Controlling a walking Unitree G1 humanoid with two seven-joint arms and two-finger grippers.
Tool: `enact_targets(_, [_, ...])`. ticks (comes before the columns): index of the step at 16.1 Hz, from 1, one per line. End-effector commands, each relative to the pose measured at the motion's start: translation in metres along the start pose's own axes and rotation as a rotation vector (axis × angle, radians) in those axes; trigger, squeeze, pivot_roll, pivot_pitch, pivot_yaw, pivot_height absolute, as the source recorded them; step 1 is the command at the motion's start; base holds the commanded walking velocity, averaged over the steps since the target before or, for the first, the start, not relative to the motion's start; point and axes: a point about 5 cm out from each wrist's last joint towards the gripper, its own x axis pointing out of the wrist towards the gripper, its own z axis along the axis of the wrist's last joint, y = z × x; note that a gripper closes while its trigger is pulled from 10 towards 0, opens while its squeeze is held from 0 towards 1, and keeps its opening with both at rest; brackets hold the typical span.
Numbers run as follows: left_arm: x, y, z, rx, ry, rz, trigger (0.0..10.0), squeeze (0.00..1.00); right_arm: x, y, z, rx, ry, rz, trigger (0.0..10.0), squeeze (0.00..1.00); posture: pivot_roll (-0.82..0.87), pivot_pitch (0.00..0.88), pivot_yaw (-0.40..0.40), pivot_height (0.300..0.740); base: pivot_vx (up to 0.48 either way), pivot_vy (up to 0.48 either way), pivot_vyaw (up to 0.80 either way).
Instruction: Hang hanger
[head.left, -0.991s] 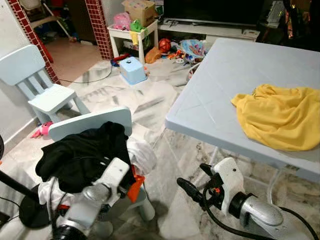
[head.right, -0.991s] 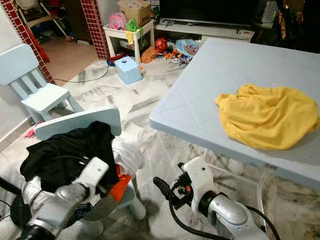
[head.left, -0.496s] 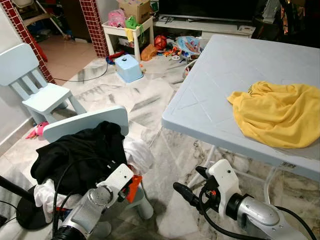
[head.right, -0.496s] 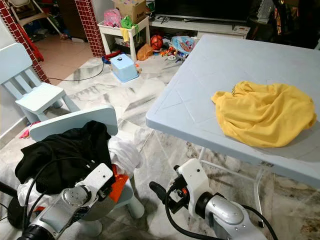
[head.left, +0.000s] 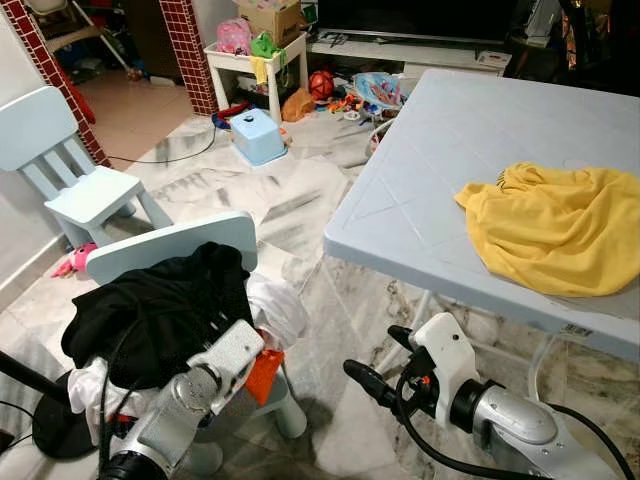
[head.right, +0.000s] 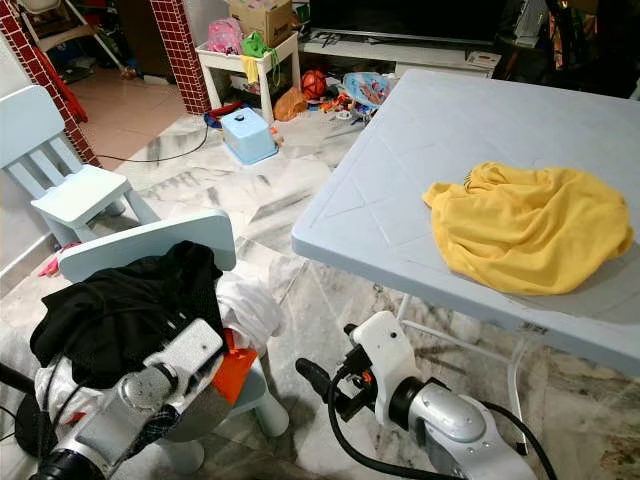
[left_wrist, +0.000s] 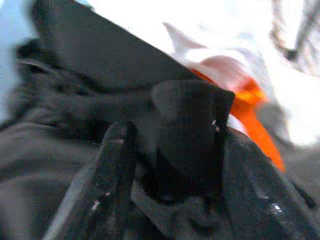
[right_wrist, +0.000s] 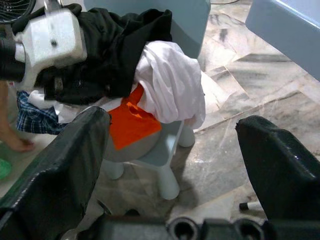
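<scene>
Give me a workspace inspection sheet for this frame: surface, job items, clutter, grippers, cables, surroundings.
Surface: pale blue square plastic table on the robot's right; grey-veined marble floor.
Job's things: no hanger seen.
Clutter: crumpled yellow cloth garment on the table; small pale blue child's chair piled with a black garment, white cloth and orange cloth.
Grippers: left gripper pressed into the black garment, fingers apart around a fold; right gripper open, well above the floor beside the chair.
Cables: black cable looping off the right arm; black cord on the floor.
Surroundings: second pale blue chair, pale blue box, toys, white shelf, red-tiled pillar.
</scene>
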Motion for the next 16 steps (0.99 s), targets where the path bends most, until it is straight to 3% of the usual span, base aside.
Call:
enact_targets(1, [-0.002, 0.007, 0.002, -0.005, -0.016, 0.040, 0.0, 0.00, 0.002, 0.000, 0.000, -0.012, -0.001, 0.000, 10.0, 0.00, -0.10, 0.069, 0.051, 0.740, 0.000, 0.000, 0.00])
enact_targets(10, [-0.011, 0.008, 0.005, -0.197, -0.024, 0.059, 0.0, 0.00, 0.008, -0.003, 0.001, -0.044, -0.007, 0.000, 10.0, 0.00, -0.08, 0.054, 0.046, 0.740, 0.000, 0.000, 0.00])
enact_targets(13, [-0.022, 0.010, 0.016, -0.289, -0.060, 0.088, 0.0, 0.00, 0.009, -0.003, 0.001, -0.048, -0.011, 0.003, 10.0, 0.00, -0.08, 0.051, 0.041, 0.740, 0.000, 0.000, 0.00])
enact_targets(16, [-0.051, 0.007, 0.020, -0.476, -0.066, 0.202, 0.0, 0.00, 0.013, -0.005, 0.003, -0.055, -0.016, 0.027, 10.0, 0.00, -0.05, 0.041, 0.015, 0.740, 0.000, 0.000, 0.00])
